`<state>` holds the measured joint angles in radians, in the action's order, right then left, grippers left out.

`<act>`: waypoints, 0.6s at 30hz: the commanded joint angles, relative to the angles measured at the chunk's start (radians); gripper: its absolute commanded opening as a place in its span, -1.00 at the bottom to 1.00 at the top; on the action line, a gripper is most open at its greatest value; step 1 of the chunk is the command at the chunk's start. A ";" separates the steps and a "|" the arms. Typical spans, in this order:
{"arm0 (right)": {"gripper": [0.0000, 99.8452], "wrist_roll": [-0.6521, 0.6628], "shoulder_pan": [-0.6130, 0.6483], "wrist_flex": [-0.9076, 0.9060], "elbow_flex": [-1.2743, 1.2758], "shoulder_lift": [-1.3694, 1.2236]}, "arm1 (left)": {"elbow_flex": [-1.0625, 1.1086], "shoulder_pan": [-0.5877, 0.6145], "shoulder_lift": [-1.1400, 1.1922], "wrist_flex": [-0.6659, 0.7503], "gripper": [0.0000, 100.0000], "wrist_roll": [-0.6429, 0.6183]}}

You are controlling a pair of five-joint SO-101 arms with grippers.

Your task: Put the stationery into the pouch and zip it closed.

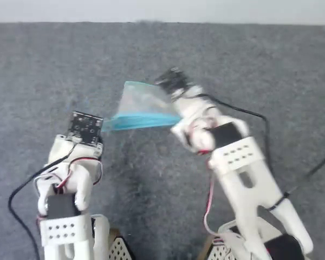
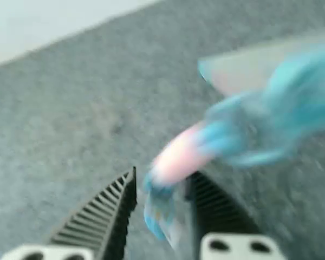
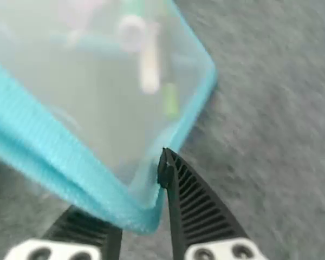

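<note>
Grey, felt-like table covering (image 1: 151, 179) runs from the arms' bases to a pale strip of wall (image 1: 162, 10) on the far side. It also reaches wide to both sides of the 2 arms.

Between the arms, out in the middle of the grey, the pouch (image 1: 143, 105) is stretched. It is translucent, with a bright blue zip band (image 3: 54, 162) along its near edge. That band runs almost level from one arm to the other, and the clear body rises behind it to a corner on the far side.

The right gripper (image 3: 143, 200) is clamped on 1 corner of the pouch. The ribbed tip of 1 jaw presses the clear wall just above the blue edge, and the other jaw sits under the band.

Through the pouch wall, the stationery (image 3: 149, 70) shows as blurred pale and green sticks inside, well away from the held corner.

The left gripper (image 2: 160, 189) is at the opposite end of the band. A blue and pink tab (image 2: 179, 157) hangs in its mouth, touching 1 side. The jaws are apart, so it is not gripped.

A black cable (image 1: 244, 111) loops from the right arm over the grey, off to the right of the pouch. More grey lies between the 2 bases, on the near side of the band.
</note>
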<state>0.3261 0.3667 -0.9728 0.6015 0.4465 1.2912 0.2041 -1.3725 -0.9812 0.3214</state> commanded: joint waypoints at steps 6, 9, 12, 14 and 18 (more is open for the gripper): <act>-0.98 0.077 -0.163 -0.035 0.015 -0.054 | -0.013 -0.150 -0.015 -0.011 -0.43 -0.152; -0.97 0.044 -0.166 -0.073 0.009 -0.137 | -0.002 -0.173 -0.015 -0.025 -0.43 -0.178; -0.83 0.037 -0.170 -0.084 0.009 -0.199 | 0.004 -0.167 -0.015 -0.057 -0.43 -0.180; -0.71 0.037 -0.165 -0.101 0.009 -0.213 | 0.004 -0.166 -0.015 -0.066 -0.43 -0.178; -0.53 0.034 -0.168 -0.151 0.009 -0.171 | 0.004 -0.166 -0.015 -0.048 -0.43 -0.184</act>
<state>0.3767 0.2133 -1.0894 0.6276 0.2225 1.3065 0.0414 -1.3725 -1.0395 0.1603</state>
